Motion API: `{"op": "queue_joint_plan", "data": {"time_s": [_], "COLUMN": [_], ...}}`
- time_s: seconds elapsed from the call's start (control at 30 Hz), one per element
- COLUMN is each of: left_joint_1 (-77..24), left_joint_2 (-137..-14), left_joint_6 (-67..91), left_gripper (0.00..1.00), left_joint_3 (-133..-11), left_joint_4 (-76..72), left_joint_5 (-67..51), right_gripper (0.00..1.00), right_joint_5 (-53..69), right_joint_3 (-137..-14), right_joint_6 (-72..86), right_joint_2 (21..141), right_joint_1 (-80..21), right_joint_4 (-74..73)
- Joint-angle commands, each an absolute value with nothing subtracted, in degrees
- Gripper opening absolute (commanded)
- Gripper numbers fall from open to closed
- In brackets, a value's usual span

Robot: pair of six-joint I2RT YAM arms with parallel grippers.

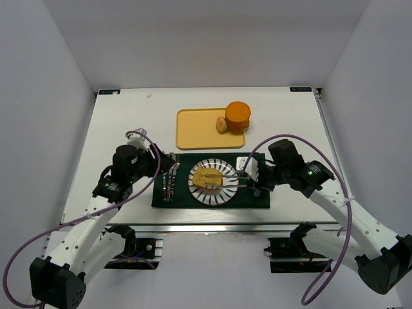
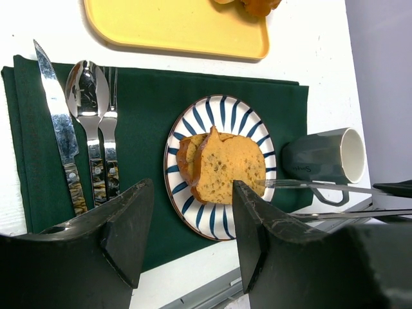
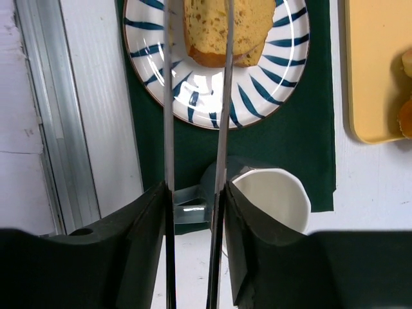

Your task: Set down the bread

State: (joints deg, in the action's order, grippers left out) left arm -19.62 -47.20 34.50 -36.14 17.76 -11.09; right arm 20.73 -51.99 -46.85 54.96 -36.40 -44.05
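1. Golden-tan bread (image 2: 228, 168) lies flat on the striped plate (image 2: 222, 109), about mid-plate. From the left wrist it reads as two overlapping slices, the browner one toward the cutlery (image 2: 87, 96).
2. The plate sits mid-way along the green placemat (image 2: 148, 96), which lies along the near edge of the worktop, about midway between its near corners.
3. My right gripper (image 3: 195, 199) is clamped on the tongs (image 3: 168, 116), fingers pressing their arms from outside. The arms stand apart and do not pinch: one runs beside the bread, the other crosses above it. Whether either touches it, I cannot tell.
4. My left gripper (image 2: 192, 193) has its jaws part open and holds nothing; it hangs over the cutlery end of the placemat.
5. Progress (judgement): the bread is down on the plate, so the placing is nearly done. Left to do: draw the tongs back toward the mug (image 2: 322, 158) without dragging a slice.
6. A tan lump (image 1: 221, 124) sits beside the orange cylinder (image 1: 237, 116) on the yellow tray (image 1: 196, 132); I cannot tell whether it is bread.
7. Orientation: the long axis runs roughly along the placemat's long edges, cutlery end to mug end. The oval is blunt, with no clear pointing end.
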Motion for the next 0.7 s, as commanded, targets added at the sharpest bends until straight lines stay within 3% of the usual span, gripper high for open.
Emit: {"op": "queue_joint_plan", "data": {"time_s": [0.0,0.17,0.23,0.33,0.4,0.57,0.67], "left_joint_1": [-19.4,-19.4,-19.4,-19.4,-19.4,-19.4,-19.3], "left_joint_2": [-45.6,-45.8,-46.1,-46.3,-46.2,-46.8,-47.2], "left_joint_6": [34.4,34.3,34.1,33.9,33.8,33.6,33.6], "left_gripper": [0.62,0.62,0.62,0.62,0.62,0.62,0.62], "left_joint_3": [-37.3,-37.6,-37.8,-38.1,-38.1,-38.1,-37.9], "left_joint_4": [17.8,17.8,17.8,17.7,17.5,16.8,16.1], "left_joint_5": [-11.0,-11.2,-11.4,-11.7,-11.8,-12.6,-13.3], "right_gripper": [0.43,0.35,0.25,0.15,0.07,0.02,0.05], "right_joint_5": [24.2,23.1,18.4,16.3,17.7,14.6,9.6], "right_joint_3": [-55.5,-58.4,-59.9,-62.0,-62.5,-57.8,-51.2], "right_joint_6": [-45.5,-34.9,-26.8,-18.4,-14.4,-7.2,-7.5], "right_joint_2": [52.7,53.3,54.6,57.5,59.9,66.1,68.6], "right_joint_1": [-36.5,-36.2,-35.2,-27.7,-17.5,2.2,5.0], "right_joint_4": [-43.9,-36.2,-32.8,-27.3,-23.8,-17.8,-12.8]}}
